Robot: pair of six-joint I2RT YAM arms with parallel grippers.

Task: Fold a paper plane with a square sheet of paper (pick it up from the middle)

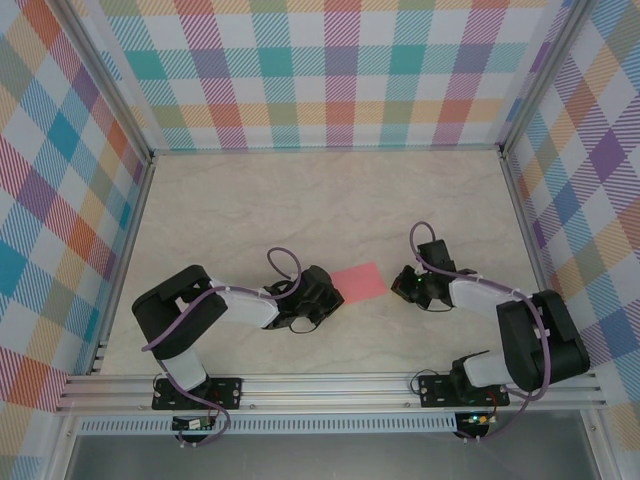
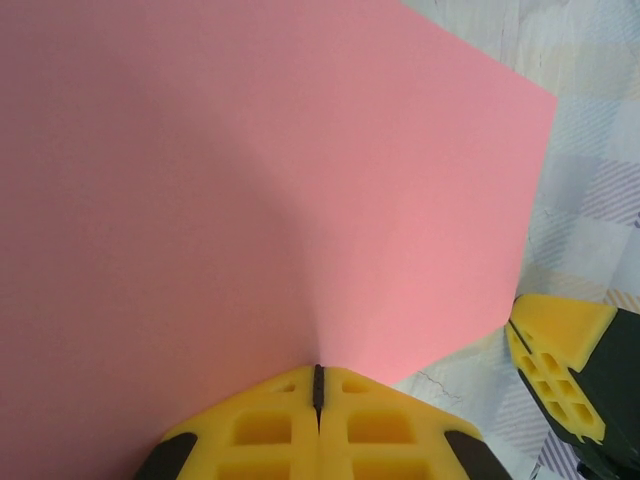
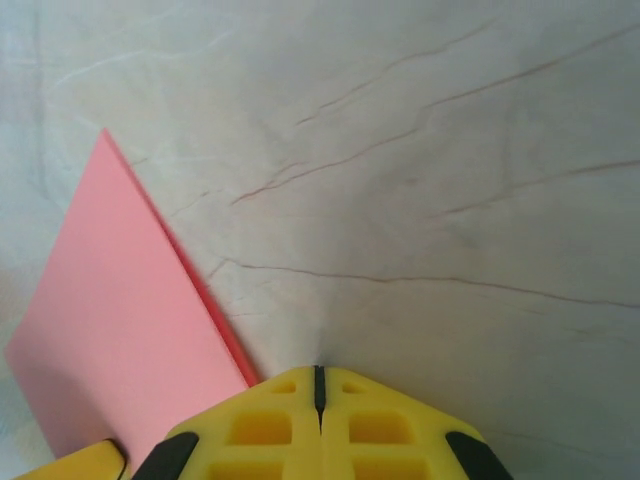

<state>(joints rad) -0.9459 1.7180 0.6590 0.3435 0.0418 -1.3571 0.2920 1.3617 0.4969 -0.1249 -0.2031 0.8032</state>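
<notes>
Left hand (image 2: 319, 375) closed, tips against the edge of the square sheet of paper (image 1: 358, 281); actual pinch unclear. Right hand (image 3: 319, 372) closed, empty, just beside the opposite edge. Sheet lies on the table (image 1: 250, 200) between them. Judged light, floppy and crease-prone; pinch mid-sheet. Plain, no writing.

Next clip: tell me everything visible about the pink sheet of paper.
The square sheet of paper is thin, plain salmon-pink and unmarked, and folded over. It lies on the marbled table between the two hands, skewed to the table's edges. Soft shading in the left wrist view suggests a slight bow rising from the shut left hand, whose fingertips meet its edge; whether they pinch it is unclear. The shut right hand sits close beside its opposite side.
</notes>
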